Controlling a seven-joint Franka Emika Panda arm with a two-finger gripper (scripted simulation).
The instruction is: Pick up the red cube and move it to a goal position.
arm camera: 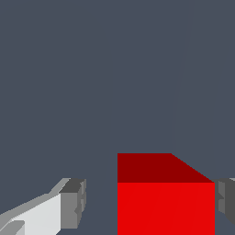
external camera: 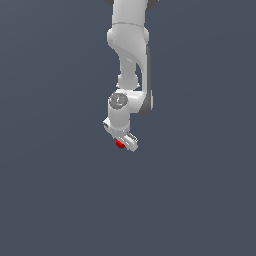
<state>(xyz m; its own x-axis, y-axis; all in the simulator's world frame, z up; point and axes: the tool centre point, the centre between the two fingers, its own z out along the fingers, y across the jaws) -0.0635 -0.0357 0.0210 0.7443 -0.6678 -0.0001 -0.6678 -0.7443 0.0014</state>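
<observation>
Red cube sits between the tool's fingers, and the fit looks lopsided.

Closest in the wrist view, the red cube [arm camera: 165, 202] fills the gap of the tool [arm camera: 151, 202]: one grey pad [arm camera: 226, 201] sits right at the cube's side, the other finger [arm camera: 73, 202] stands apart from it, so the tool is spread, not pinching. Farther out, the exterior view shows the cube [external camera: 119, 144] tucked against the tool [external camera: 126, 142] under the white arm [external camera: 129, 40]; contact there is probably too small to judge.
</observation>
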